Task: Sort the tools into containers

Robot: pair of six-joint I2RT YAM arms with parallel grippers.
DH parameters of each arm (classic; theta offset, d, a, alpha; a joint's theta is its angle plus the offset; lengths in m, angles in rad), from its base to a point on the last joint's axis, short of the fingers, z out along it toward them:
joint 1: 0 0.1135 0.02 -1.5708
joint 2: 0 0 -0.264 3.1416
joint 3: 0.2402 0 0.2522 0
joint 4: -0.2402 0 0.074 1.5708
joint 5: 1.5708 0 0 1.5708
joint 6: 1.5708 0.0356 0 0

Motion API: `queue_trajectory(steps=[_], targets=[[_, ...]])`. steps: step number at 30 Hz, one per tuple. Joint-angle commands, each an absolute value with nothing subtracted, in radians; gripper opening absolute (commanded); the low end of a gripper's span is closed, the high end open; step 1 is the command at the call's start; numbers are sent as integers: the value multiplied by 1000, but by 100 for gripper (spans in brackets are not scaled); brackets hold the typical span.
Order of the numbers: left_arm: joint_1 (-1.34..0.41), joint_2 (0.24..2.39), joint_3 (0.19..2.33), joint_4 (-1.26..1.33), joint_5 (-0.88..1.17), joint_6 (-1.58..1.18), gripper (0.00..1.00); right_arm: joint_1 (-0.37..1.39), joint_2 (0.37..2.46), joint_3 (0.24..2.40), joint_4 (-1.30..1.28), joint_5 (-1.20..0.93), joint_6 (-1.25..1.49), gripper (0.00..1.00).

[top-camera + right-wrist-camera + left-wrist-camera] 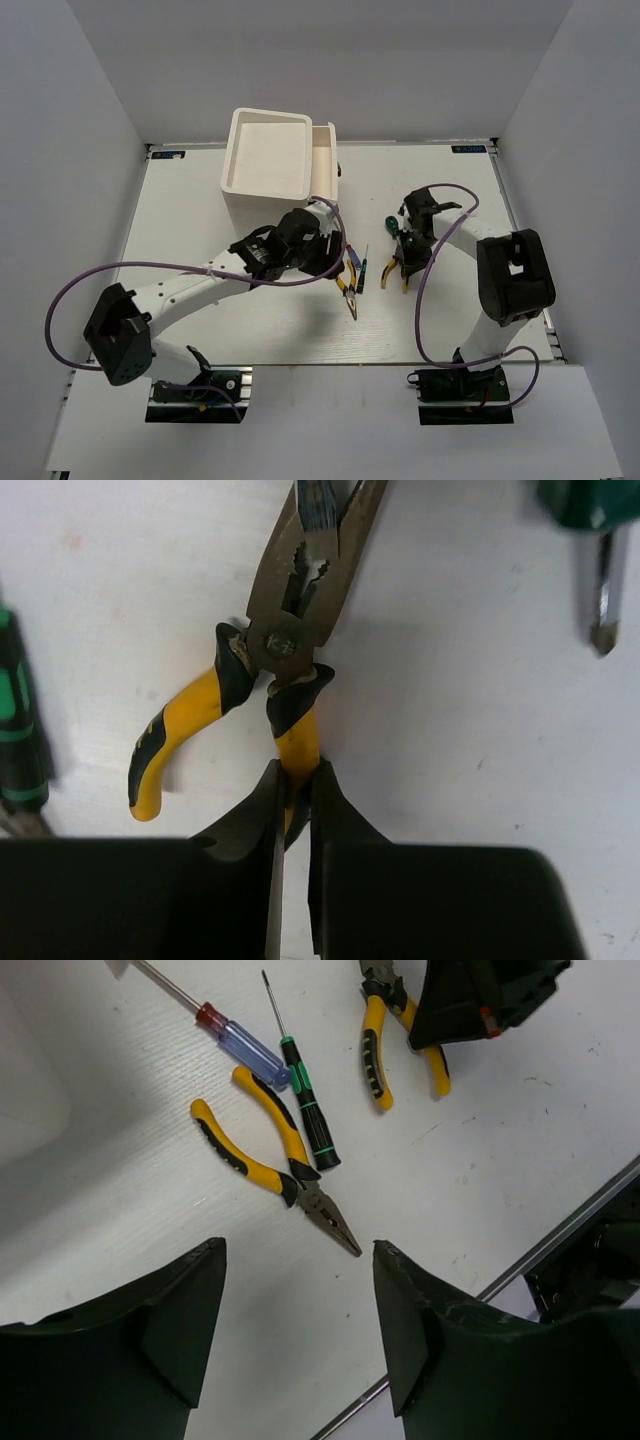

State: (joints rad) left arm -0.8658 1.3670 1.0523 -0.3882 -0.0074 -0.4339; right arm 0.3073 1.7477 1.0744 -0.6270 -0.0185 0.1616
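The right claw is pinched narrow on one yellow handle of the gripped pliers, just below the pivot. The other handle splays free to the side, and the tool seems to be lying flat on the bench. Its long axis runs roughly near to far, nose toward the far side and handles toward the near. The white box stands at the far edge, left of centre, so from this claw it lies far and to the left. The carry would probably pass over or around the left arm's wrist.

The left claw hangs wide with nothing between its fingers, just above the free pliers. These lie on the bench with their nose pointing near. This arm is the nearer one to the box and sits between it and the tools.

Beside the free pliers' handles lie a blue-handled screwdriver and a green-and-black screwdriver — close together, the blue one's handle touching or overlapping a plier handle. A third, the green-handled screwdriver, lies on the far side of the right claw.

No tool shows in the box's recessed top — as things lie, none of the tools is sorted yet. With a grip on a single handle, the pliers may swing or hinge open when lifted.
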Motion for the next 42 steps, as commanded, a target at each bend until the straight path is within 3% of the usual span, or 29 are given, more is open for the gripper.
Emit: queue_trajectory(steps=[1,3,12,17,23,31,42], targets=[[-891,1397,1034,-325,-41,-480,71,296,1646,1077,-684,-138,91,0],[-891,1397,1009,-315,-41,-497,81,295,1555,1123,-725,-185,3,0],[-900,1451,948,-272,-31,-572,83,299,1397,1282,-617,-179,-184,0],[-900,1534,948,-244,-9,-607,82,318,1515,1454,-538,-239,-181,0],[-910,1543,937,-226,2,-629,82,399,1716,1805,-499,-264,-137,0],[-919,1503,908,-225,-20,-638,82,518,1925,2192,-557,-65,-112,0],[-928,1436,847,-225,-40,-638,82,606,1925,2135,-502,230,-15,0]])
